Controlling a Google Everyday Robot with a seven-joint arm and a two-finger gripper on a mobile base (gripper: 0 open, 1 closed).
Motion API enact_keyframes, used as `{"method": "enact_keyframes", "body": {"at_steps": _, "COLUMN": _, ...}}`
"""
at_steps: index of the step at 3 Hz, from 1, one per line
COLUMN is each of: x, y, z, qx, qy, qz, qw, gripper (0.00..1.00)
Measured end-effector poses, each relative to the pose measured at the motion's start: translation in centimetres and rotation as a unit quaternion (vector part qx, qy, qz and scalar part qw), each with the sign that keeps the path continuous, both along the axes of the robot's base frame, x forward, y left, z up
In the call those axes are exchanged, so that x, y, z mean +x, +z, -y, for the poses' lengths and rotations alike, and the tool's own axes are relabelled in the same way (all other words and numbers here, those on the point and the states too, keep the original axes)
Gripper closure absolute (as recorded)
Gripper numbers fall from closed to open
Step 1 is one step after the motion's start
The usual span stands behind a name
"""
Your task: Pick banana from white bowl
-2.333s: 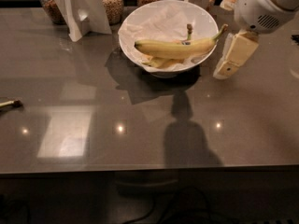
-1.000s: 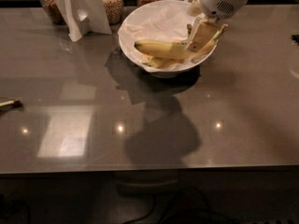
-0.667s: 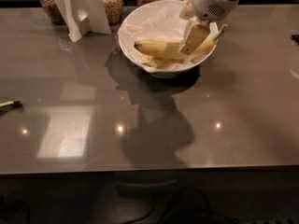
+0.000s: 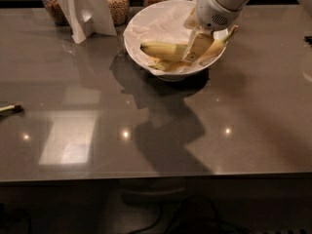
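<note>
The banana (image 4: 163,50) lies across the front of the white bowl (image 4: 130,47), its stem tip (image 4: 232,30) pointing over the right rim. A shorter, paler banana (image 4: 165,65) shows just below it. Crumpled white paper (image 4: 161,23) lines the bowl. My gripper (image 4: 194,34) reaches down into the bowl from the upper right and sits at the banana's right half, hiding part of it. The banana still rests in the bowl.
Glass jars of grain (image 4: 117,3) stand along the table's back edge behind the bowl. A white folded card stand (image 4: 85,9) is at the back left. A small thin object (image 4: 9,108) lies at the left edge.
My gripper came from the right of the bowl, moved left over the rim and lowered onto the banana. Over the last second it barely shifted. The banana has not moved.
</note>
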State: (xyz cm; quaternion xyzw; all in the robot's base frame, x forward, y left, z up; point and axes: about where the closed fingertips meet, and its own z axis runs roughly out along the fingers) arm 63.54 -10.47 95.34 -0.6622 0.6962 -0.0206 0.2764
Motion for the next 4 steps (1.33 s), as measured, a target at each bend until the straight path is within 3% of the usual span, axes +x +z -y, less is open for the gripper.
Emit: {"method": "enact_keyframes", "body": {"at_steps": 4, "x": 1.4, "y": -4.1, "z": 1.7, "qx": -0.003, "qy": -0.023, "qz": -0.010, "qw": 0.9997, "gripper": 0.48}}
